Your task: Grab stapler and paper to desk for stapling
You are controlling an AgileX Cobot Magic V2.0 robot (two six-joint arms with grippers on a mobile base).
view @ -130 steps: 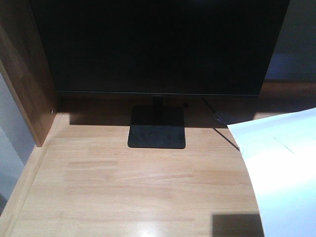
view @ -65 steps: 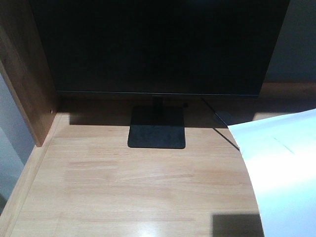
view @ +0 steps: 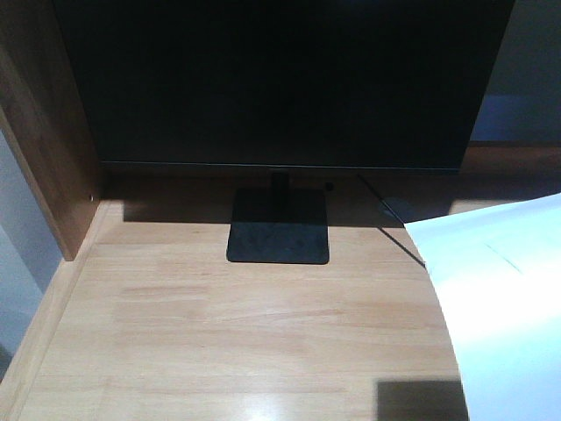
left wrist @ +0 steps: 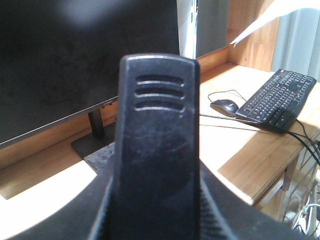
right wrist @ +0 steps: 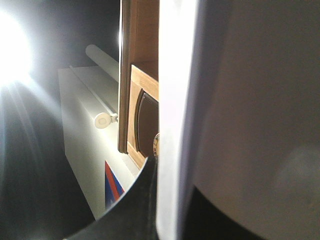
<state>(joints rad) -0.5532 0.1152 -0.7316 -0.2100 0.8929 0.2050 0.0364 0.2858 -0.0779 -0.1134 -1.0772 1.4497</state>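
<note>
In the left wrist view the black stapler (left wrist: 157, 125) stands upright and fills the middle, ridged end up, with my left gripper (left wrist: 157, 205) shut on its lower part. The white paper (view: 500, 298) curves in from the right above the light wood desk (view: 245, 333). The right wrist view shows the paper (right wrist: 240, 100) edge-on, pinched in my right gripper (right wrist: 167, 200). One corner of the paper (left wrist: 260, 22) shows at the top of the left wrist view. Neither gripper appears in the front view.
A large black monitor (view: 280, 79) on a flat black stand (view: 279, 241) occupies the back of the desk, with a thin cable (view: 399, 232) trailing right. A black keyboard (left wrist: 277, 100) and mouse (left wrist: 224, 106) lie at the right. A brown side panel (view: 44, 149) walls the left.
</note>
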